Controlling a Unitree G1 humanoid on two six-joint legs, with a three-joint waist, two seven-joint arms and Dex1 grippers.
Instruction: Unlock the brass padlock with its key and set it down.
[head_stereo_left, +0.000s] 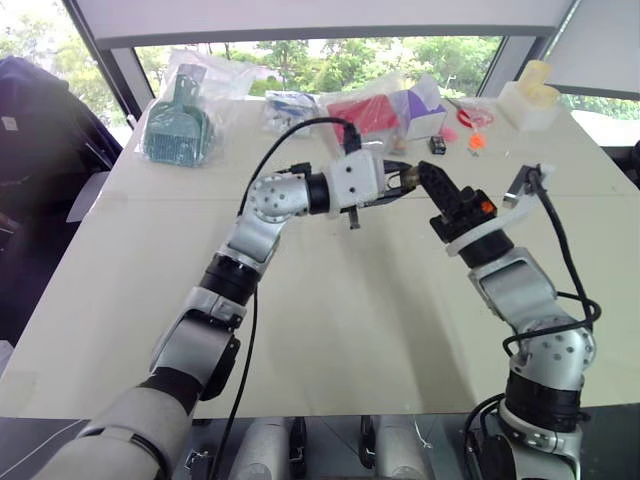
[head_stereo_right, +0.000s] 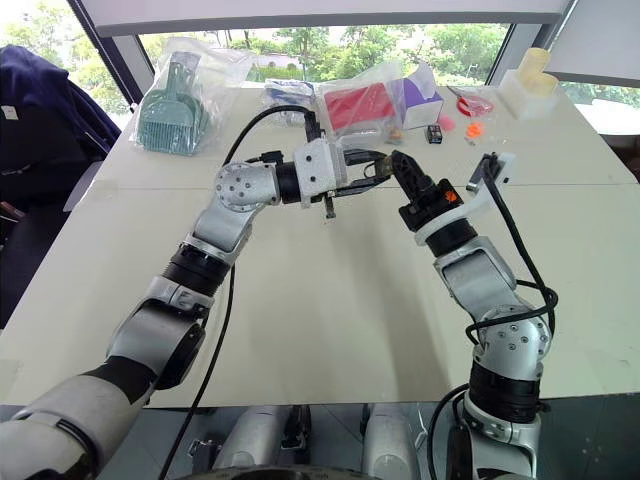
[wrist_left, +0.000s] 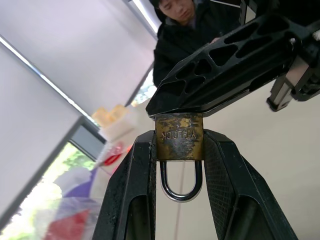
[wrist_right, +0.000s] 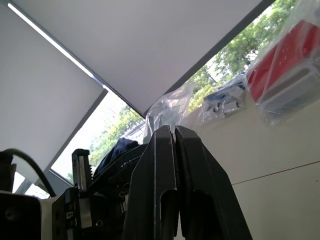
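Here the left fingers (wrist_left: 135, 200) are clamped on the brass padlock (wrist_left: 178, 136), one pressing each side of its body, with the silvery shackle (wrist_left: 180, 182) hanging back between them toward the wrist and apparently seated in the body. The keyhole end of the padlock faces outward, and the tip of the right fingers (wrist_left: 235, 65) sits right against that end. In the right wrist view the right fingers (wrist_right: 172, 165) are pressed together with no gap; whether a key is pinched between them cannot be made out. Seen from the head, both hands hang in the air above the middle of the counter (head_stereo_left: 330, 330), the left hand (head_stereo_left: 395, 187) pointing across toward the right hand (head_stereo_left: 425, 180), which rises to meet it. The step in hand looks like the unlocking itself: key work at the keyhole, shackle not yet sprung. The next move likely calls for the right fingers to open and back off, then for the left fingers to open while still well above the counter. Bagged goods (head_stereo_left: 380, 108) lie far back near the window.
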